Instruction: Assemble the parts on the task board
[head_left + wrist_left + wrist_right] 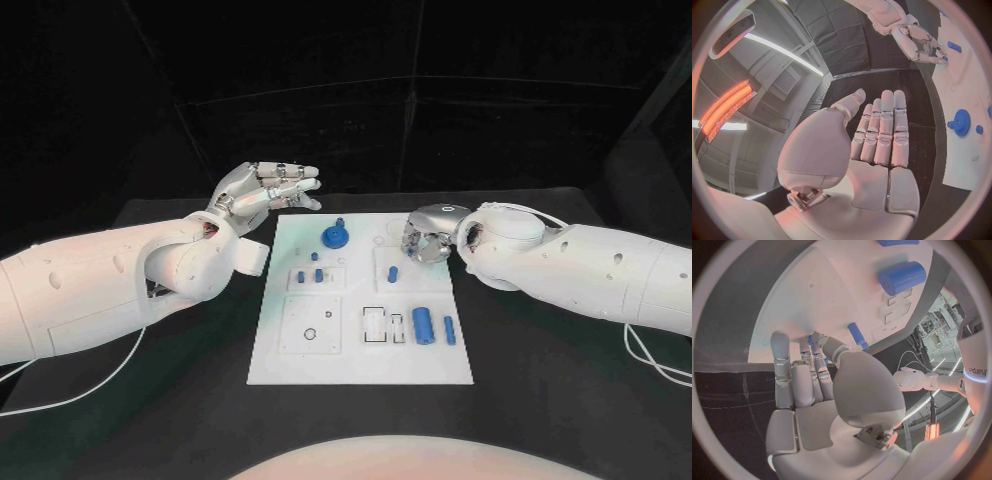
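Left hand (268, 190) fingers spread, off task board (361, 355) edge | right hand (430, 235) fingers down over board, grip unclear

Head view. I see the white board (361, 345) lying in the middle of the black table (577, 400). My left hand (267, 190) is raised beside the board's far left corner, palm inward, fingers nearly straight with nothing in them. My right hand (430, 235) hangs over the board's far right part, fingers pointing down; I cannot tell from here whether they hold anything. A blue gear (335, 237) stands near the far edge, between the two hands. A large blue cylinder (423, 325) and a thin blue pin (450, 330) lie side by side on the near right part. Three small blue pegs (319, 274) sit near the middle.
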`<action>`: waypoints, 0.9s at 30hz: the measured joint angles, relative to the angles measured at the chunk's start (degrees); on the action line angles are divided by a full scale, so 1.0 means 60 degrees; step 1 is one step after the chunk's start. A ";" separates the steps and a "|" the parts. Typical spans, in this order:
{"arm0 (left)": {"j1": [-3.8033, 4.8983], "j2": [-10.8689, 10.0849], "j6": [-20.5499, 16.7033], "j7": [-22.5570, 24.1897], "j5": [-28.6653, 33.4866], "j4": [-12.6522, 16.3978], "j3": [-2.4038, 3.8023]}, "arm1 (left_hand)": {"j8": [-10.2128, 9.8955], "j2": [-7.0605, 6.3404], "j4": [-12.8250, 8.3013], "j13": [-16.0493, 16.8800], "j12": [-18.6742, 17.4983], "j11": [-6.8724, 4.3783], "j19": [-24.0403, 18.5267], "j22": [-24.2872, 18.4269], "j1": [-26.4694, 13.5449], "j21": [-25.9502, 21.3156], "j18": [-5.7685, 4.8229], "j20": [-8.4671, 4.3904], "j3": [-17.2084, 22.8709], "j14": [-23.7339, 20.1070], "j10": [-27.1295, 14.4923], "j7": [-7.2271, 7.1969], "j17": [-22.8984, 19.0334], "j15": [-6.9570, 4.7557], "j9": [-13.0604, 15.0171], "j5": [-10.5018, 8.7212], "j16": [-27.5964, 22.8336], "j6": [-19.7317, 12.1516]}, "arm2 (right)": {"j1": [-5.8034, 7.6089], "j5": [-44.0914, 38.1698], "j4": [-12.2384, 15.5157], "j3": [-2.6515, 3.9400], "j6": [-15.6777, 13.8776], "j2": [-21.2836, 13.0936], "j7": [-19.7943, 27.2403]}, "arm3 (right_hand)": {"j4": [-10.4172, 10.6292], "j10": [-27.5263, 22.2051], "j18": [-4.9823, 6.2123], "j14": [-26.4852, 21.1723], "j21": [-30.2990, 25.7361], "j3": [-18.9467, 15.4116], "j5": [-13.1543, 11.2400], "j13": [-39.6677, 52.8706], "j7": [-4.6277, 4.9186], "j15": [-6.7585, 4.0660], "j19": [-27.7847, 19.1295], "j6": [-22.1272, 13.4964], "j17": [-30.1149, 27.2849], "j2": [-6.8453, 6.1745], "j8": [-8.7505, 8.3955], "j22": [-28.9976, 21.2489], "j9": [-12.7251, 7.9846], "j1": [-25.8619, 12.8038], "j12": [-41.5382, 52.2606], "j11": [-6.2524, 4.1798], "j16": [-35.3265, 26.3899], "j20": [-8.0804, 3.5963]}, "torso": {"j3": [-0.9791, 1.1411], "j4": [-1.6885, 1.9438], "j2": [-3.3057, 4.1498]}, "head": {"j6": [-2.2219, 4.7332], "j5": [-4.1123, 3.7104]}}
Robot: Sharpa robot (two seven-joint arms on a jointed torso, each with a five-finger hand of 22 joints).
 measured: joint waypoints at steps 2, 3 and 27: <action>0.0000 0.0000 -0.0004 0.0006 0.0010 -0.0001 0.0000 | 0.0000 0.0000 0.0000 0.0000 0.0035 0.0000 0.0000 -0.0002 0.0000 0.0000 0.0000 0.0000 0.0000 0.0000 0.0000 0.0000 0.0000 0.0000 0.0000 0.0000 0.0000 0.0000 | -0.0009 -0.0017 -0.0005 0.0008 0.0000 0.0016 -0.0016 | 0.0017 0.0155 0.0000 0.0000 0.0087 0.0100 -0.0192 -0.0001 -0.0065 0.0000 0.0002 0.0140 0.0035 0.0100 0.0024 0.0117 0.0019 0.0019 0.0105 -0.0043 0.0021 -0.0002 | 0.0000 0.0000 0.0000 | -0.0007 0.0002; 0.0000 0.0000 -0.0004 0.0007 0.0014 -0.0001 0.0000 | 0.0000 0.0003 0.0000 0.0000 0.0035 0.0000 0.0000 -0.0003 0.0003 0.0000 0.0000 0.0000 0.0000 0.0000 0.0000 0.0000 0.0000 0.0000 0.0000 0.0000 0.0000 0.0000 | -0.0013 -0.0028 -0.0006 0.0011 -0.0001 0.0020 -0.0028 | 0.0015 0.0239 0.0000 0.0000 0.0142 0.0170 -0.0337 0.0000 -0.0084 0.0000 0.0022 0.0223 0.0047 0.0158 0.0056 0.0171 0.0030 0.0056 0.0152 -0.0064 0.0068 -0.0022 | 0.0000 0.0001 -0.0001 | -0.0008 0.0005; 0.0012 -0.0014 -0.0016 0.0012 0.0050 -0.0053 0.0000 | 0.0001 0.0089 -0.0027 0.0001 0.0035 -0.0013 0.0033 -0.0030 0.0089 0.0000 0.0000 -0.0033 0.0028 0.0002 -0.0054 0.0020 -0.0034 0.0000 0.0001 0.0000 0.0000 -0.0021 | -0.0109 -0.0468 0.0176 -0.0029 -0.0516 -0.0123 -0.0285 | -0.0017 0.0848 -0.0001 -0.0002 0.0435 0.0535 -0.1000 0.0079 -0.0287 -0.0174 0.0169 0.0762 0.0151 0.0344 0.0190 0.0602 0.0136 0.0248 0.0455 -0.0301 0.0208 -0.0170 | 0.0005 0.0003 -0.0017 | -0.0052 -0.0016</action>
